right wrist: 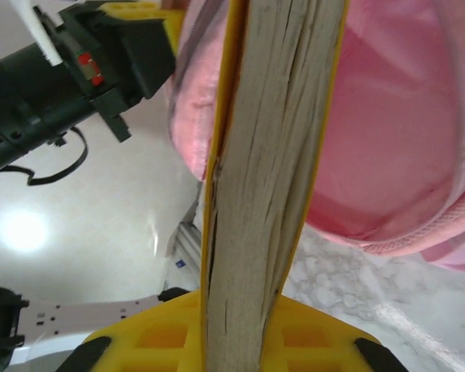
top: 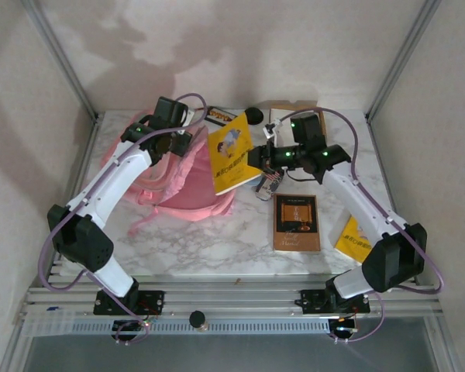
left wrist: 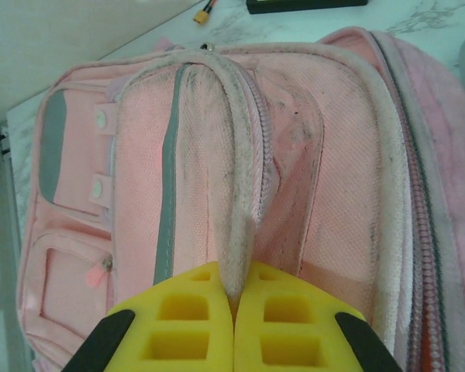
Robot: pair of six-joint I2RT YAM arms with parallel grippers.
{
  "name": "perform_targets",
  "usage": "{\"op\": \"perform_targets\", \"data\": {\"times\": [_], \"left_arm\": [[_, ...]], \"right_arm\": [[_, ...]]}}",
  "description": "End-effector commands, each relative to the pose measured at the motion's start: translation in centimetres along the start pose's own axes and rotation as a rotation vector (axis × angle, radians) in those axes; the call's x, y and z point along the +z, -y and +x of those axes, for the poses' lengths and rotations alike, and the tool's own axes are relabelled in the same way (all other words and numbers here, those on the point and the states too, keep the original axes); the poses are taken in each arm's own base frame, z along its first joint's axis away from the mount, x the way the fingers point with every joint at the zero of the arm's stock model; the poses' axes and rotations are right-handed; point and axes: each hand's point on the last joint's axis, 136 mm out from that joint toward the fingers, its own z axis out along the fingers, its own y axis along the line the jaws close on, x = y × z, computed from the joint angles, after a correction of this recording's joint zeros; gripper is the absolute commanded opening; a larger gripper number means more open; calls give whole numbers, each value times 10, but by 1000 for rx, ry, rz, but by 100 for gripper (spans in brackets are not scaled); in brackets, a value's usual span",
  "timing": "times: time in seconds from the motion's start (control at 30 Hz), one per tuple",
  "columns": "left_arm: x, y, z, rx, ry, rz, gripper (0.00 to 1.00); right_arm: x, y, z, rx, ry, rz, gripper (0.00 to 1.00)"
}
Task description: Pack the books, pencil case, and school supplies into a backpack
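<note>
Over the marble tabletop [top: 217, 240], both grippers sit at the large soft pink fabric backpack [top: 187, 186].
At its twelve o'clock the left gripper [left wrist: 234, 310] is pinched on the fuzzy piped edge of its front panel; the right gripper [right wrist: 240, 333] clamps the thin bright yellow cartoon-cover book [top: 231, 151], tilted at the bag's three o'clock. At five o'clock the dark brown gold-print book [top: 297, 223] lies flat.

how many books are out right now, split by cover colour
yellow: 2, the held yellow book in the right gripper and the second yellow book partly under the right arm
dark brown: 1, the brown book lying flat on the table
total: 3 books
</note>
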Motion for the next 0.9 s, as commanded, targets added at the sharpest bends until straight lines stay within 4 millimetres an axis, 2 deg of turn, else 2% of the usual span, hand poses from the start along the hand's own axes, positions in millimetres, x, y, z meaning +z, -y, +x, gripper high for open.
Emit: {"op": "perform_targets", "data": {"times": [0.0, 0.13, 0.2, 0.3, 0.37, 0.47, 0.57, 0.63, 0.77, 0.87], "left_arm": [[-41, -11, -54, -52, 214, 6, 0], [-48, -18, -56, -40, 206, -5, 0], [-52, -16, -56, -32, 215, 12, 0], [-51, -13, -55, -24, 214, 35, 0], [-53, -2, -55, -8, 223, 99, 0], [-56, 6, -58, -9, 253, 147, 0], [-62, 16, -57, 0, 261, 214, 0], [-63, 18, -58, -3, 268, 222, 0], [-64, 18, -58, -17, 267, 244, 0], [-68, 23, -59, -22, 280, 285, 0]], "right_arm": [[22, 5, 5, 23, -72, -48, 0], [9, 25, 5, 20, -4, 38, 0], [13, 35, 12, 49, -29, 41, 0], [36, 30, 36, 23, -119, 0, 0], [54, 18, 44, -8, -163, -69, 0], [72, 12, 34, -30, -154, -140, 0], [96, 10, 31, -72, -165, -192, 0], [114, 20, 30, -50, -172, -208, 0], [130, 26, 21, -48, -137, -282, 0], [152, 36, 10, -44, -141, -277, 0]]}}
